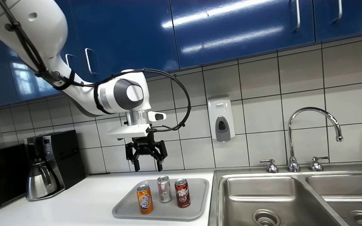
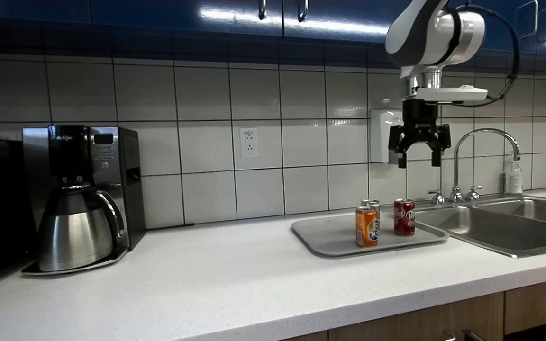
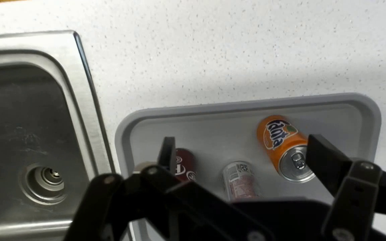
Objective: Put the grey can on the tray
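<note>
The grey can (image 1: pixel 164 190) stands upright on the pale grey tray (image 1: pixel 200 191), between and behind an orange can and a dark red can. In an exterior view the grey can (image 2: pixel 374 203) is mostly hidden behind the orange can. In the wrist view the grey can (image 3: pixel 241 179) lies between the finger lines, its upper part hidden by the gripper body; the tray (image 3: pixel 213 134) shows below. My gripper (image 1: pixel 148 168) is open and empty, well above the tray and cans, in both exterior views (image 2: pixel 419 162). Its fingers (image 3: pixel 241 147) are wide apart in the wrist view.
The orange can (image 1: pixel 145 200) and dark red can (image 1: pixel 182 194) stand upright on the tray. The steel sink (image 1: pixel 262 188) with its tap (image 1: pixel 291 135) adjoins the tray's side. A coffee maker (image 2: pixel 83 199) stands farther along the counter. Blue cabinets (image 1: pixel 121 34) hang above.
</note>
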You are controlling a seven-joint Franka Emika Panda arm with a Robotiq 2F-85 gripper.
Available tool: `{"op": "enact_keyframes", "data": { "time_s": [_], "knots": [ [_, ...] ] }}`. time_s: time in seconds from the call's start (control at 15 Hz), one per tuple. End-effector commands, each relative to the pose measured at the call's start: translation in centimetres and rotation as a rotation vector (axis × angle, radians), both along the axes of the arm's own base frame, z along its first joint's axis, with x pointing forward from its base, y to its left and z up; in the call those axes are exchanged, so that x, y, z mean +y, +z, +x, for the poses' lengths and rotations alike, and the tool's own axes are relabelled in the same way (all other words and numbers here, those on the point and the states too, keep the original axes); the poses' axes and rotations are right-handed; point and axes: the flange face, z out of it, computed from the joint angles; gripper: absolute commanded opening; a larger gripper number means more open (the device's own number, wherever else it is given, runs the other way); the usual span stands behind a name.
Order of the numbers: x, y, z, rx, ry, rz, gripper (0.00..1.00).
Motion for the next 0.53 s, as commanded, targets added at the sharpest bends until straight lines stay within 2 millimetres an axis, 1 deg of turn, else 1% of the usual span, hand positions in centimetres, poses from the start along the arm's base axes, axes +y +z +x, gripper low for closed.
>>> {"op": "enact_keyframes", "data": {
  "time_s": [0.0,0.07,0.13,0.27,0.47],
  "knots": [
    [-1.1,1.9,-5.7,0.008,-0.012,0.0,1.0],
    [-0.6,0.7,-2.4,0.011,-0.015,0.005,1.0],
    [-0.9,1.1,-3.5,0.011,-0.021,0.006,1.0],
    [-0.9,1.7,-4.8,0.003,-0.024,0.01,1.0],
    [-0.8,1.7,-5.1,0.003,-0.024,0.011,1.0]
  ]
}}
